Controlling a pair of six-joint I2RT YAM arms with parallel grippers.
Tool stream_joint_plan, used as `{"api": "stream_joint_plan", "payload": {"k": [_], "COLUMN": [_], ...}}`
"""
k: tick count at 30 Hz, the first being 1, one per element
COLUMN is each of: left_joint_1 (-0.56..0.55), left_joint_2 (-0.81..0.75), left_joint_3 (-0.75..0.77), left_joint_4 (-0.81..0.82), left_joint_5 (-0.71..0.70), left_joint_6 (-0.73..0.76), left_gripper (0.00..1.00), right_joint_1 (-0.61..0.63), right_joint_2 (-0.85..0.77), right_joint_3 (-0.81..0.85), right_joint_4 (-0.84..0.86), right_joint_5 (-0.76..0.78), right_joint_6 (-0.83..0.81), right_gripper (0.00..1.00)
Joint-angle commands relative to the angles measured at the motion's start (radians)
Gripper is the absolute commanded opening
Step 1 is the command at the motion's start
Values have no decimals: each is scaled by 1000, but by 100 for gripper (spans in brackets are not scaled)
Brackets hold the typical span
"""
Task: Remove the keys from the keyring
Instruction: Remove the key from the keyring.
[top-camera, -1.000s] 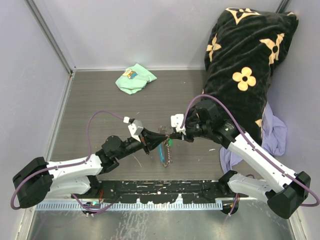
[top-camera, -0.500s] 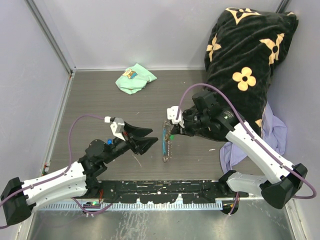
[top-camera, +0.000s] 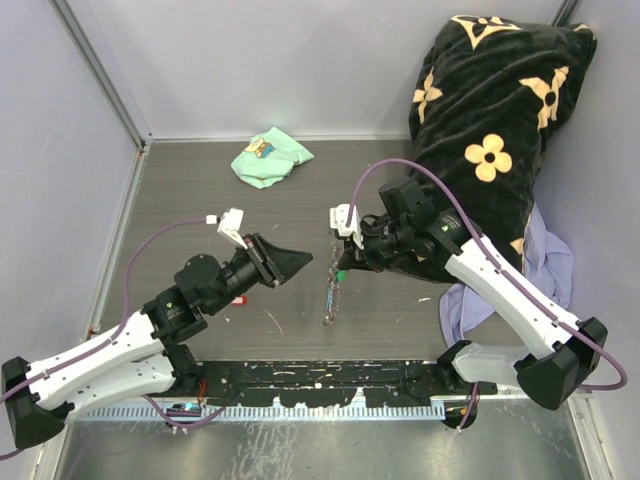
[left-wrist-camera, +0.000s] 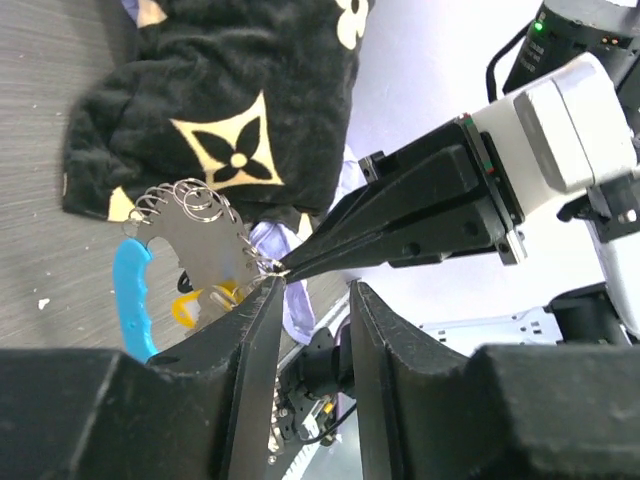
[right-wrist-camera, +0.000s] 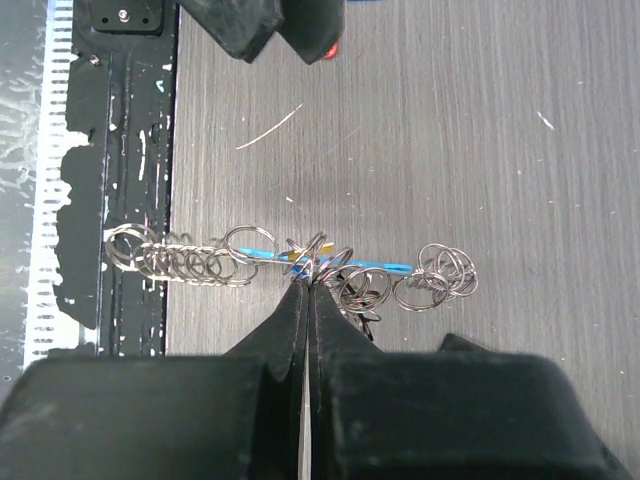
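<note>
My right gripper (top-camera: 340, 266) is shut on the keyring (right-wrist-camera: 318, 262), a bunch of small silvery rings held well above the table. Its grey link chain (top-camera: 328, 305) hangs down toward the near edge, and the sky-blue fob (left-wrist-camera: 131, 297) dangles beside it. A yellowish key tag (left-wrist-camera: 190, 308) shows among the rings. My left gripper (top-camera: 297, 262) stands open a little left of the ring, its fingers (left-wrist-camera: 258, 335) apart with nothing between them. A small red key tag (right-wrist-camera: 330, 50) lies on the table by the left gripper.
A mint-green cloth (top-camera: 270, 157) lies at the back of the table. A big black flowered blanket (top-camera: 490, 110) fills the right back corner, with a lavender cloth (top-camera: 548, 270) below it. Grey walls close in the left, back and right sides.
My left gripper was shut at the ring beside the right one. It pulled away to the left and opened. The right gripper raised the keyring slightly.
</note>
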Motion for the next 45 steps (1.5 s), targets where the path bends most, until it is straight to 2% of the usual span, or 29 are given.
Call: {"api": "stream_joint_plan", "payload": {"k": [1,4,5,6,8,10,15,21,26,33,38,45], "left_joint_1": [1,1,2,2,2,3,6,25,30,39,40,49], "left_joint_2": [67,81,78,71,55,50,95,210,280,307,327,332], "left_joint_3": [100,85,68,53,14,4,32,81,117,140,150,159], "left_joint_4": [-174,-113,-79,-52,-16,-9,-25,25,57,73,68,24], "left_joint_5": [-27,43,83,124,200,259,363,451,472,511,538,561], "left_joint_6": [48,269,399,501,693,824,1027,1098,1120,1124,1117,1131], "left_gripper": [32,30,32,34,44,49,48,44,38,33,25,23], "right_joint_1": [-6,-10,-11,-15,-20,-23,-25,-24,-24,-24,-23,-22], "right_joint_2": [1,1,0,1,0,-2,-9,-5,-9,-15,-21,-27], "right_joint_3": [-17,-28,-33,-37,-40,-41,-45,-45,-52,-58,-61,-60], "right_joint_4": [84,88,88,88,79,62,25,-10,-12,-15,-15,-15], "right_joint_5": [-53,-70,-78,-86,-94,-97,-108,-109,-113,-113,-111,-111], "right_joint_6": [27,22,17,13,-4,-26,-82,-124,-133,-141,-142,-143], "right_gripper": [1,1,1,1,1,1,1,1,1,1,1,1]}}
